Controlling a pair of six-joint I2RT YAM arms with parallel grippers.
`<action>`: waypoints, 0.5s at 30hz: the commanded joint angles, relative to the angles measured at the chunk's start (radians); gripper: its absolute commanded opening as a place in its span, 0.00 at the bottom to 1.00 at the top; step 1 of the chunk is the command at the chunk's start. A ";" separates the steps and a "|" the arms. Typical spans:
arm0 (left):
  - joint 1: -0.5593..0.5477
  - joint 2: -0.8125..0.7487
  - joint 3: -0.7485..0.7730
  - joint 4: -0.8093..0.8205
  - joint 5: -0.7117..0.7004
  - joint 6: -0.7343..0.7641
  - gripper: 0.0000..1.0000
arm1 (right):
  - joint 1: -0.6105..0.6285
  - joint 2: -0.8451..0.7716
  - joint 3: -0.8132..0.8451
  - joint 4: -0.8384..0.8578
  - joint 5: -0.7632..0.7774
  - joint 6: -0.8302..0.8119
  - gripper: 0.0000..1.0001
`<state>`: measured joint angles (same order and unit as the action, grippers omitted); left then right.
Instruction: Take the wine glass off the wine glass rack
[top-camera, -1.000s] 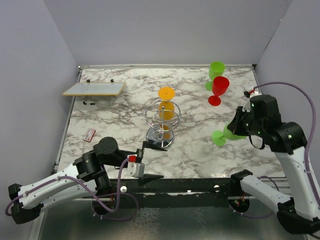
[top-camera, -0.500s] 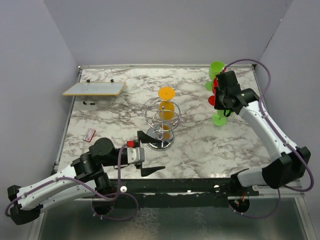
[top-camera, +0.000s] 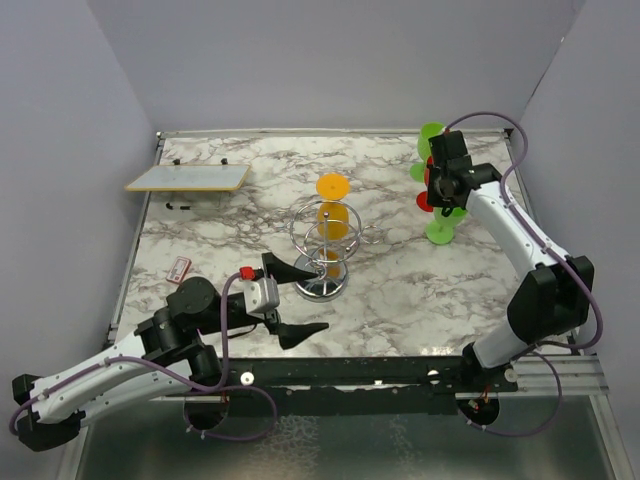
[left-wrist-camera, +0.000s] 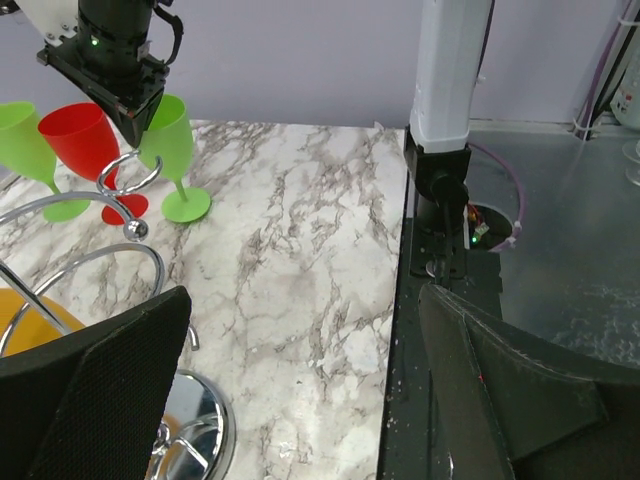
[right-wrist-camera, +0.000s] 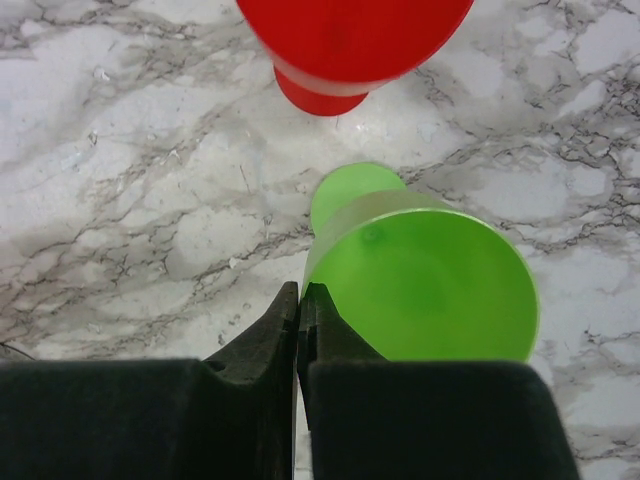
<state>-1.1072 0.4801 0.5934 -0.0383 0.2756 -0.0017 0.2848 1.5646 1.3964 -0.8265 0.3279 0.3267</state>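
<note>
Pinching green wine glass (right-wrist-camera: 430, 290) rim: R pincer (right-wrist-camera: 300, 292); L pincer (left-wrist-camera: 302, 300) spread nr rack (top-camera: 320, 284).

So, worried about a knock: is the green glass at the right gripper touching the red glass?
Apart. The right wrist view looks down on both: bare marble tabletop shows between the green glass and the red glass.

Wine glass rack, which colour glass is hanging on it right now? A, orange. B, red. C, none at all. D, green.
A: the orange wine glass hangs upside down in the loops of the wine glass rack, while the red wine glass and a green wine glass stand on the table away from it.
</note>
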 joint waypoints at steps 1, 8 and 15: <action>0.003 -0.020 0.043 0.014 -0.039 -0.030 0.99 | -0.035 0.034 0.042 0.069 -0.048 -0.026 0.01; 0.003 -0.020 0.042 0.010 -0.055 -0.037 0.99 | -0.058 0.076 0.096 0.024 -0.126 -0.030 0.01; 0.003 -0.001 0.052 0.009 -0.050 -0.068 0.99 | -0.059 0.083 0.093 -0.006 -0.099 -0.035 0.04</action>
<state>-1.1072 0.4686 0.6109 -0.0372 0.2440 -0.0368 0.2287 1.6382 1.4559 -0.8120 0.2333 0.3035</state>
